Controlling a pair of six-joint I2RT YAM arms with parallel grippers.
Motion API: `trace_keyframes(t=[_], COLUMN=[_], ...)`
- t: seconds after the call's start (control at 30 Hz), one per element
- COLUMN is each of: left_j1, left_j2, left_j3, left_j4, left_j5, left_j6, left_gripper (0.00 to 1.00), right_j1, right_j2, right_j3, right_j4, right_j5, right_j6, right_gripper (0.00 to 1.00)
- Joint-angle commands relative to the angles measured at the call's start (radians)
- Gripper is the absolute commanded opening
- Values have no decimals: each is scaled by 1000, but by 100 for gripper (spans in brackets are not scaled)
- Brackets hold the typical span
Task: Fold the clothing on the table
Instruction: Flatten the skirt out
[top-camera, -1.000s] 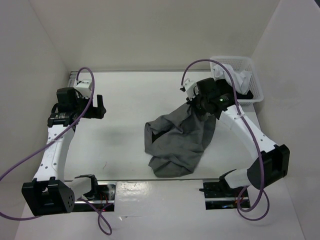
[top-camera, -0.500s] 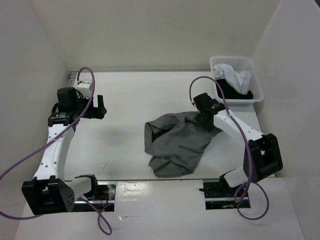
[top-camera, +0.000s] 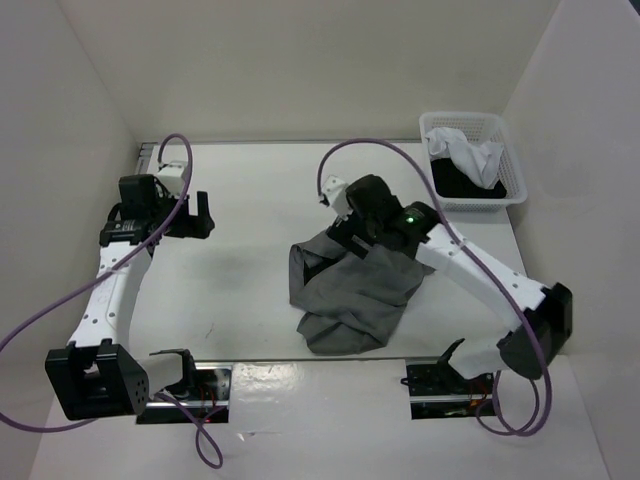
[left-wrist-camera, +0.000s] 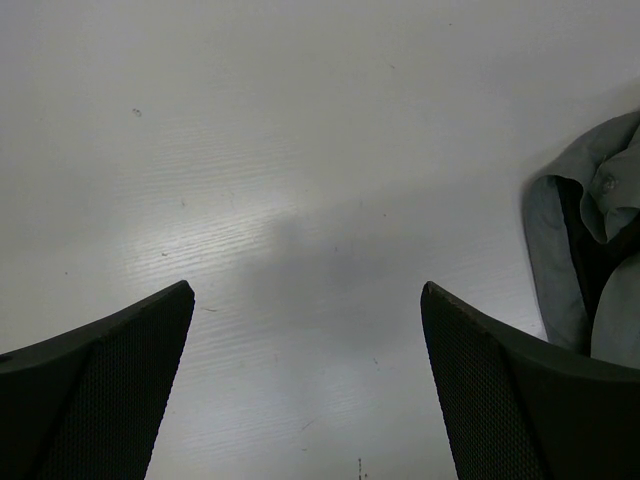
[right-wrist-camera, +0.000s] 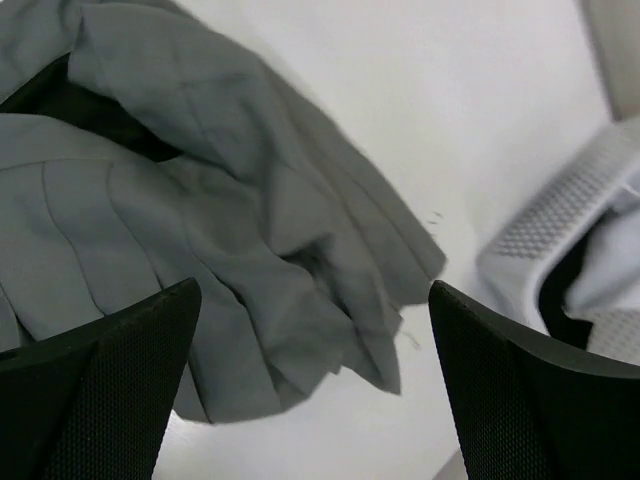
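The skirt (top-camera: 350, 285), judged soft and limp, is best pinched at its far edge; both jaws are spread, empty.

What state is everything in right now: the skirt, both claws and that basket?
Skirt: crumpled in a loose heap on the table, not folded.
Left gripper: open, empty, over bare table.
Right gripper: open, empty, above the skirt.
Basket: upright at the far right corner, holding white and black garments.
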Motion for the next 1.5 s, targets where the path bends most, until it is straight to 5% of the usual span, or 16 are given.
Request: trace_keyframes(t=[0.0, 0.5, 0.6, 0.67, 0.73, 0.83, 1.17, 1.33, 1.47], left_j1=[2, 2, 2, 2, 2, 2, 2, 2, 2], left_j2=[14, 23, 23, 23, 23, 14, 14, 14, 23], left_j3=[21, 21, 21, 21, 21, 21, 21, 21, 21], left_j4=[7, 7, 7, -2, -2, -2, -2, -2, -2], left_j5=[-10, -20, -20, -20, -20, -20, 2, 22, 53], left_j6=[23, 23, 23, 23, 23, 23, 23, 33, 42], left_gripper=[100, 100, 100, 100, 100, 100, 100, 100, 100], right_j1=[24, 67, 67, 67, 76, 76, 64, -278, -365], right_j2=[154, 514, 561, 607, 618, 557, 245, 48, -5], right_j3=[-51, -6, 4, 32, 60, 159, 613, 413, 204], right_j4=[46, 249, 258, 245, 220, 165, -191, 47, 229], right_j5=[-97, -155, -155, -155, -155, -194, -756, -995, -899], right_j6=[-29, -40, -40, -17, 3, 3, -74, 91, 152], right_gripper=[99, 99, 78, 31, 0, 0, 0, 0, 0])
